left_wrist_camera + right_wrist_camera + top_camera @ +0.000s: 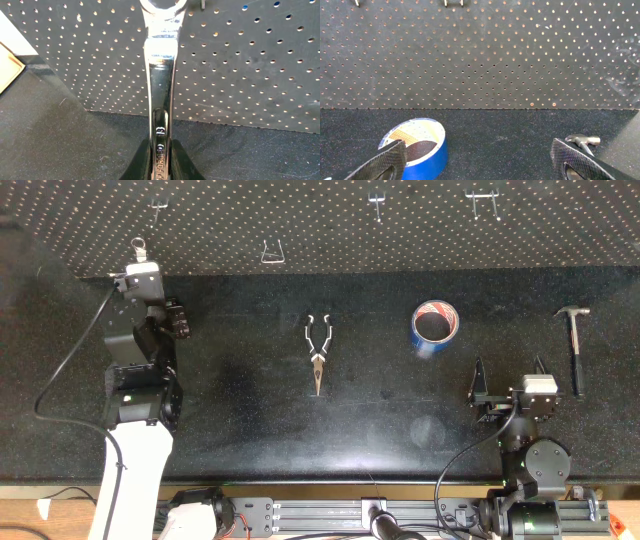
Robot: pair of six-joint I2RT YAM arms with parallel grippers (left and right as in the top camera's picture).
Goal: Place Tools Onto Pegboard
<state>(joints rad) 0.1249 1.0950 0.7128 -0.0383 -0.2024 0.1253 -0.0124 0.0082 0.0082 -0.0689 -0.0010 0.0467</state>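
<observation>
Pegboard (320, 225) ahead: my left claw (160, 152) grips the wrench (161, 75), ring end toward it for hooking; right claw (480, 160) spread wide, empty.

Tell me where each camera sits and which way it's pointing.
Top view: fixed overhead, looking down on table and pegboard; left arm and right arm show.
Left wrist view: on the left arm, facing the pegboard; left end effector clamps a wrench.
Right wrist view: on the right arm, facing the pegboard; the open right end effector shows.
Shared: top and right wrist views both show tape roll and hammer.
</observation>
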